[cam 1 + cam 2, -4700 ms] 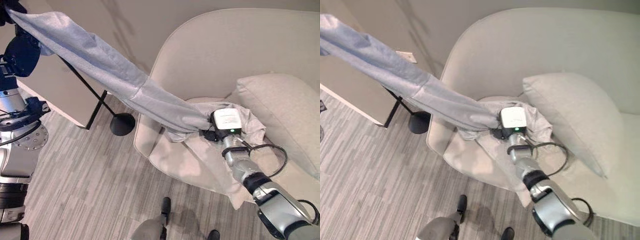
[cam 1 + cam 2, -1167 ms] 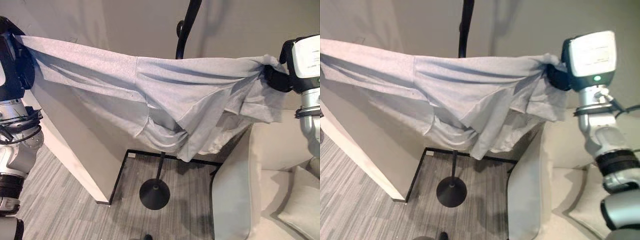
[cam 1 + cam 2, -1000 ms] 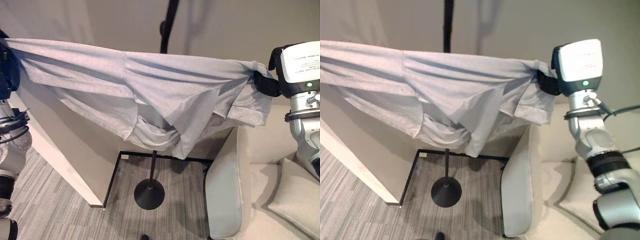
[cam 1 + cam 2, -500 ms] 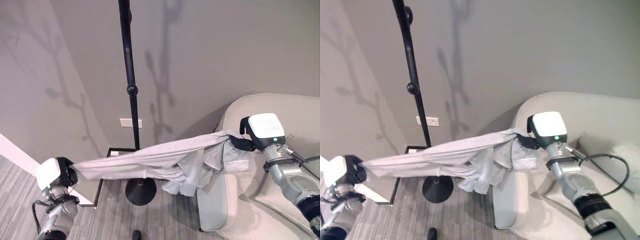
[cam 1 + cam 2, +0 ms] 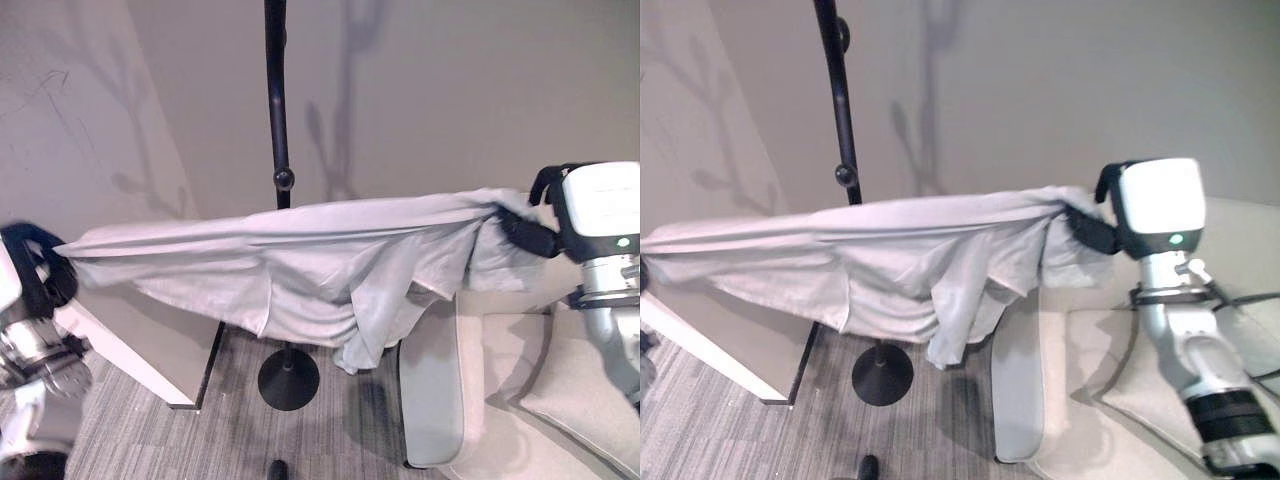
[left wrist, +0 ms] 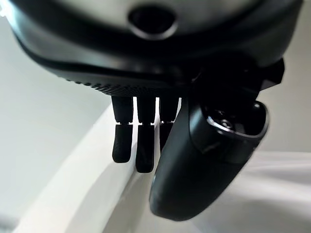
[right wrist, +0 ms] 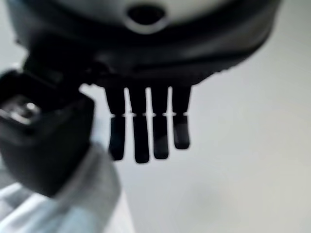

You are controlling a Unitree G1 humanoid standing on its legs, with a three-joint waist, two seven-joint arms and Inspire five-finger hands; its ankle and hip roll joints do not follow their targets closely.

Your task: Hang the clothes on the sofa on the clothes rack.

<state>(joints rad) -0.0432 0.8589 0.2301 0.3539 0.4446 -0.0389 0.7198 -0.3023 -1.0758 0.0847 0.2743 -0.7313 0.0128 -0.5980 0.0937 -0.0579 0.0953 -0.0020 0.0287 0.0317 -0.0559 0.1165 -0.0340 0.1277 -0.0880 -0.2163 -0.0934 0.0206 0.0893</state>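
Observation:
A light grey garment [image 5: 300, 260] hangs stretched out in the air between my two hands. My left hand [image 5: 38, 280] is shut on its left end, and my right hand [image 5: 525, 235] is shut on its bunched right end above the sofa's arm. The garment's middle sags in folds in front of the black clothes rack pole [image 5: 277, 100]. In the left wrist view my left hand [image 6: 194, 160] pins cloth [image 6: 277, 189] under its thumb. In the right wrist view my right hand [image 7: 43, 141] pinches pale cloth [image 7: 53, 213] the same way. The beige sofa [image 5: 440, 380] stands at the right.
The rack's round black base [image 5: 289, 380] rests on the grey plank floor [image 5: 200, 440] beside the sofa. A white wall panel [image 5: 130, 330] juts out at the left, below the garment. A cushion [image 5: 585, 390] lies on the sofa seat. A knob [image 5: 285, 179] sticks out of the pole.
The view has shifted. The right hand has risen and the left one has come down, so the garment now hangs level and spread across the pole instead of sloping down to the right.

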